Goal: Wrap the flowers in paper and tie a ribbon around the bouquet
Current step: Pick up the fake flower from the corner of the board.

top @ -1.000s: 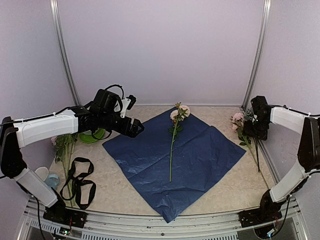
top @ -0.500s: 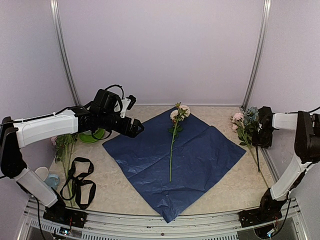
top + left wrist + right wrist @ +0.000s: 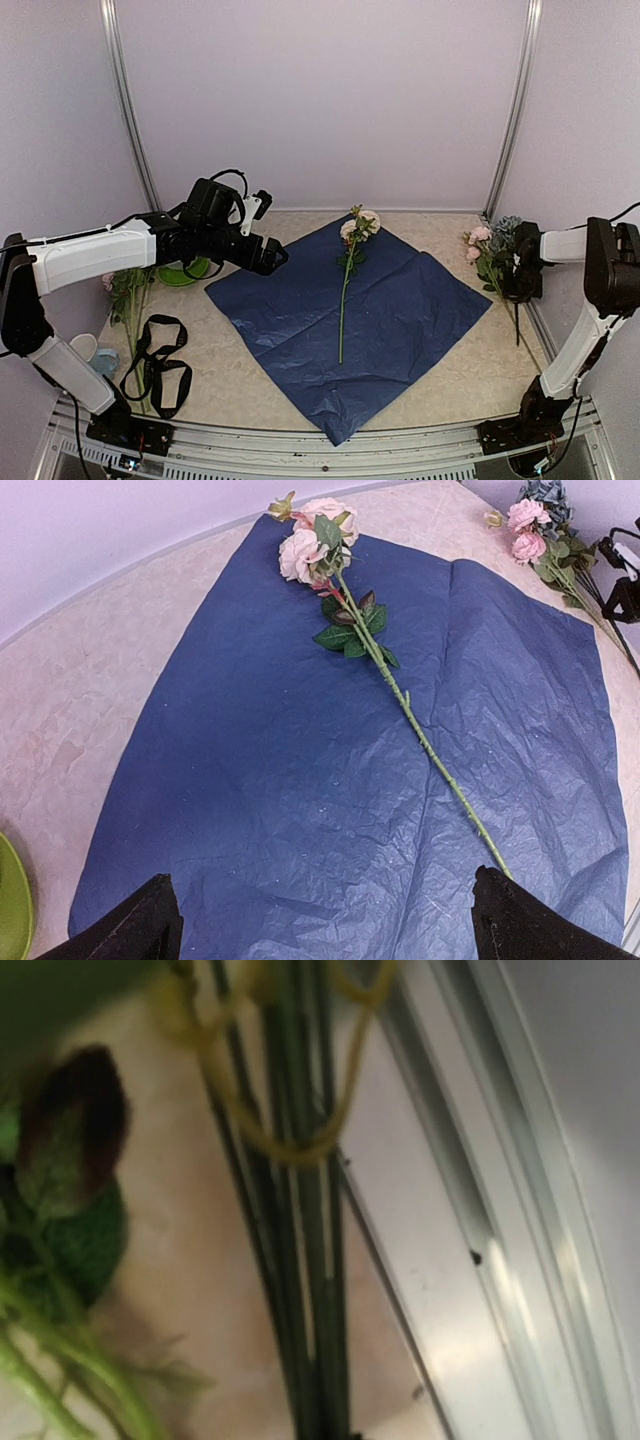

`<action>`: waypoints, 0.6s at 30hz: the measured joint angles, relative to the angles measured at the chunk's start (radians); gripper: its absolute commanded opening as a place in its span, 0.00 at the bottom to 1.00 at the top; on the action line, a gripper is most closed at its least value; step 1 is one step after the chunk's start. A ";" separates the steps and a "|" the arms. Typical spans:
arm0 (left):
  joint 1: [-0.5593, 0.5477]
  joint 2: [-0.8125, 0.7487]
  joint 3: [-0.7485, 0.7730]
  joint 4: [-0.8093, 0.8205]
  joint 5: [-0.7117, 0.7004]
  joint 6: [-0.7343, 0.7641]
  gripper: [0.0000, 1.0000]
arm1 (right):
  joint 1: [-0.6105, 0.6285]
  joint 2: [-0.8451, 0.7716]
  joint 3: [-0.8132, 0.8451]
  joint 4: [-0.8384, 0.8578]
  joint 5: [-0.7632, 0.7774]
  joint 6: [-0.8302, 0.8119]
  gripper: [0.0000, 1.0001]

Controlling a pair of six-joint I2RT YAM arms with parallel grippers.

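The paper [image 3: 380, 320] lies spread flat with its navy side up, and one pink rose stem [image 3: 345, 290] rests along its middle. My left gripper [image 3: 272, 256] hovers open over the paper's left corner, its fingertips [image 3: 150, 925] wide apart and nothing between them. More flowers [image 3: 490, 250], pink and blue-green, lie at the right edge. My right gripper [image 3: 517, 282] is shut on their dark green stems [image 3: 305, 1290], which a yellow band [image 3: 300, 1145] loops around. The black ribbon [image 3: 160, 365] lies in loops at the near left.
A green saucer [image 3: 185, 271] sits behind my left arm. Another bunch of stems [image 3: 128, 295] lies by the left wall. A metal frame rail [image 3: 500, 1260] runs right beside the gripped stems. Small pale cups [image 3: 95, 355] stand at the near left.
My right gripper has dropped onto the stems at the right edge and closed on them. The left arm and the paper have not moved.
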 measured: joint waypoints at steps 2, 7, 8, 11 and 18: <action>0.000 0.000 0.000 0.000 0.000 0.000 0.99 | 0.000 0.000 0.000 0.002 0.003 -0.017 0.00; 0.000 0.000 0.000 0.000 0.000 0.000 0.99 | 0.000 -0.031 0.000 -0.006 0.038 -0.055 0.00; 0.000 0.000 0.000 0.000 0.000 0.000 0.99 | 0.004 -0.047 0.000 -0.013 0.053 -0.061 0.00; 0.000 0.000 0.000 0.000 0.000 0.000 0.99 | 0.032 -0.114 0.010 -0.047 0.110 -0.072 0.00; -0.002 0.000 0.000 0.000 0.000 0.001 0.99 | 0.147 -0.342 0.107 -0.111 0.148 -0.051 0.00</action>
